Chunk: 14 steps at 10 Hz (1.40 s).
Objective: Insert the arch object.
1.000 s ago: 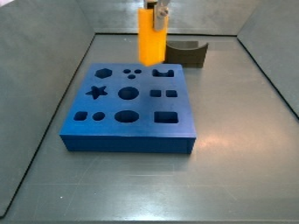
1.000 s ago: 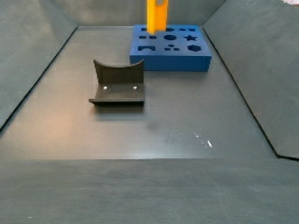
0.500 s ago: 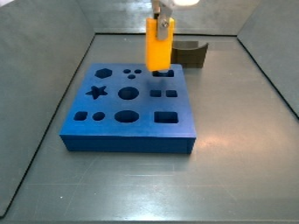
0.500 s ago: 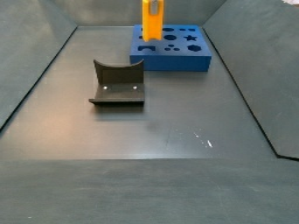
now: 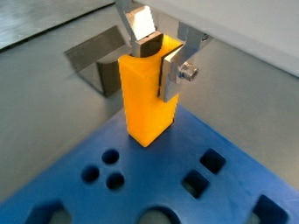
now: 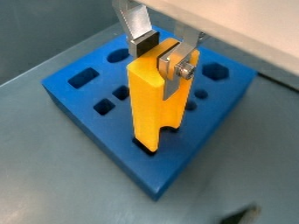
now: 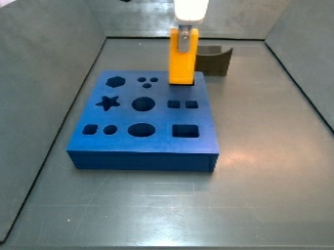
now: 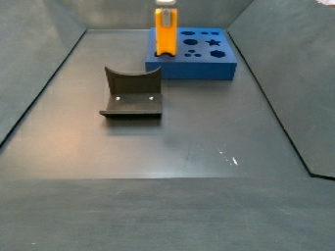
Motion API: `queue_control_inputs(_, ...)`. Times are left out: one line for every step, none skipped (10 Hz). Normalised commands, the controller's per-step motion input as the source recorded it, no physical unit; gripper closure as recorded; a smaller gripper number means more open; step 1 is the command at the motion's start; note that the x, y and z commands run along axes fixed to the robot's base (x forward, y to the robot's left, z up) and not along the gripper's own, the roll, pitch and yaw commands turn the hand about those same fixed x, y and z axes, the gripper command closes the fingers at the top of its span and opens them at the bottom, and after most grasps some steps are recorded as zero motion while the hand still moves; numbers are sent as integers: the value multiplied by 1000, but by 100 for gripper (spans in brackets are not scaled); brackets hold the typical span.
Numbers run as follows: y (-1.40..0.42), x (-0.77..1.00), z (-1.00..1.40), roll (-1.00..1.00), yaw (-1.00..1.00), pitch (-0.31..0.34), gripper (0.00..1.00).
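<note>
arch object [image 6: 153,105] upright, clamped in gripper [image 6: 160,54] fingers [image 6: 177,64] — lower end entering blue board [image 6: 87,105] slot, not yet seated.

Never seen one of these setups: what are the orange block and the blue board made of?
The arch object, in the gripper: probably plastic, with smooth, evenly coloured faces. The blue board: perhaps matte foam or plastic, with clean-cut shaped holes. I can't tell for certain.
</note>
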Motion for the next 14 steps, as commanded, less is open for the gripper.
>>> queue_control_inputs(63,0,-166,49,0,0,100)
queue_control_inputs(0,0,-223,41,0,0,100)
queue_control_inputs(0,0,-274,0,9,-13,100)
queue_control_inputs(0,0,-291,-7,86,-27,100)
queue_control_inputs(-40,0,-283,-6,77,-47,100)
queue_control_inputs(-23,0,-300,0,9,-70,100)
queue_control_inputs(-63,0,-349,0,0,-86,100)
queue_control_inputs(-86,0,-374,14,71,-100,100)
queue_control_inputs(-69,0,-386,26,77,-111,100)
queue_control_inputs(-89,0,-400,67,74,-129,100)
queue_control_inputs(-114,0,-394,116,94,-163,100)
queue_control_inputs(-151,0,-371,157,106,-163,100)
queue_control_inputs(-203,-9,-400,191,91,-180,100)
queue_control_inputs(-234,-23,-397,229,83,-180,100)
